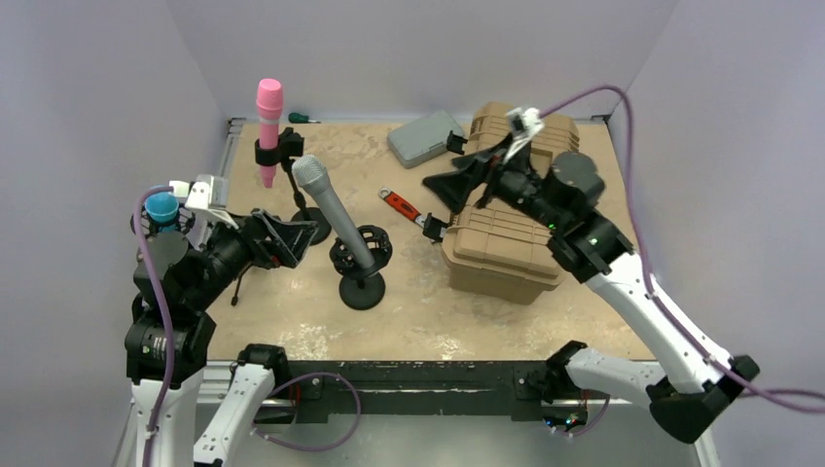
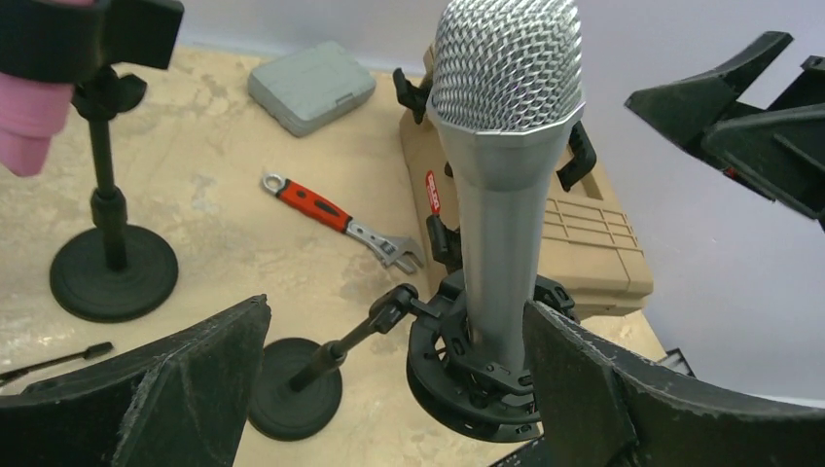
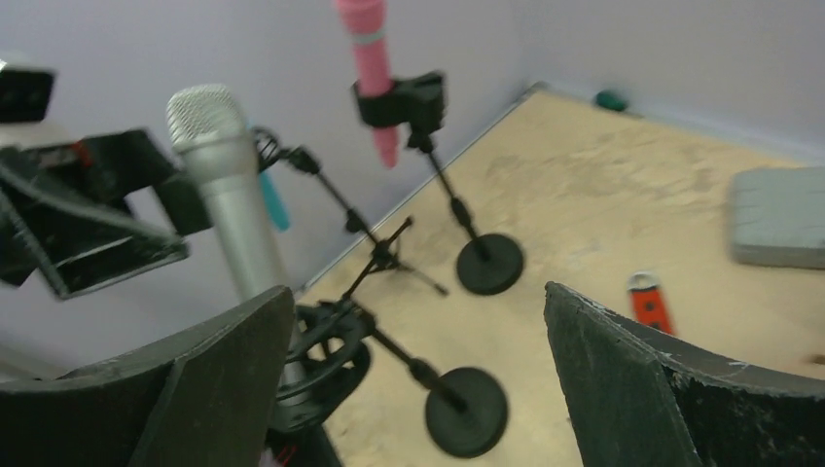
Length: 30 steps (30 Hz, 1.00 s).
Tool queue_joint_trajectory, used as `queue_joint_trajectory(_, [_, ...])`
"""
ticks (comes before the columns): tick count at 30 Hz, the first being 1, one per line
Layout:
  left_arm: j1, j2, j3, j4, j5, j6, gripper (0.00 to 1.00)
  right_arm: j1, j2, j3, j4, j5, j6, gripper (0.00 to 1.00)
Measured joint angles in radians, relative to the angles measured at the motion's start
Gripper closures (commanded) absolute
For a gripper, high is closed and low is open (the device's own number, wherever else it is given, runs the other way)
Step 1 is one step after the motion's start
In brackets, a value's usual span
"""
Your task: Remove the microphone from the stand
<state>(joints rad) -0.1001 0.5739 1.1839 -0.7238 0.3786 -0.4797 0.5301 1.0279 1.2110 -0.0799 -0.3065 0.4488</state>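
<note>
Twin white-and-black arms at the near edge of the table (image 1: 292, 326).
Left arm (image 1: 156, 413) and right arm (image 1: 662, 331): white shells, black joints, a purple cable (image 1: 146, 263) trailing off each; the black wedge fingers (image 2: 175, 399) have scuffed, dusty edges.

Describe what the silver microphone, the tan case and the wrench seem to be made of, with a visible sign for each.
Silver microphone: probably metal; wire-mesh head, smooth satin-grey body with soft highlights.
Tan case: likely moulded plastic; matte, ribbed panels.
Wrench: bare grey jaw looks like steel; red grip is plastic or rubber, unclear which.
</note>
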Motion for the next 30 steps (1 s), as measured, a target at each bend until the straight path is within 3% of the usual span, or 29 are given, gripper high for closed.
queue_joint_trajectory(6, [-0.002,-0.004,-0.081,0.008,0.053,-0.028,0.02,0.294,0.154,0.074,0.005,0.068,-0.015,0.04])
queue_joint_trajectory(12, [-0.005,-0.018,-0.185,0.020,0.101,-0.064,0.02,0.485,0.263,0.172,0.003,0.183,-0.064,0.09])
queue_joint_trajectory(18, [-0.005,-0.048,-0.241,0.026,0.118,-0.086,0.02,0.576,0.322,0.249,-0.011,0.291,-0.113,0.17])
queue_joint_trajectory(23, [-0.005,-0.055,-0.246,0.027,0.116,-0.086,0.02,0.621,0.395,0.314,-0.039,0.399,-0.148,0.30])
queue_joint_trajectory(26, [-0.005,-0.055,-0.246,0.027,0.114,-0.086,0.02,0.633,0.422,0.315,-0.058,0.438,-0.163,0.38])
queue_joint_trajectory(30, [-0.005,-0.055,-0.245,0.027,0.103,-0.085,0.02,0.641,0.445,0.315,-0.081,0.459,-0.175,0.58])
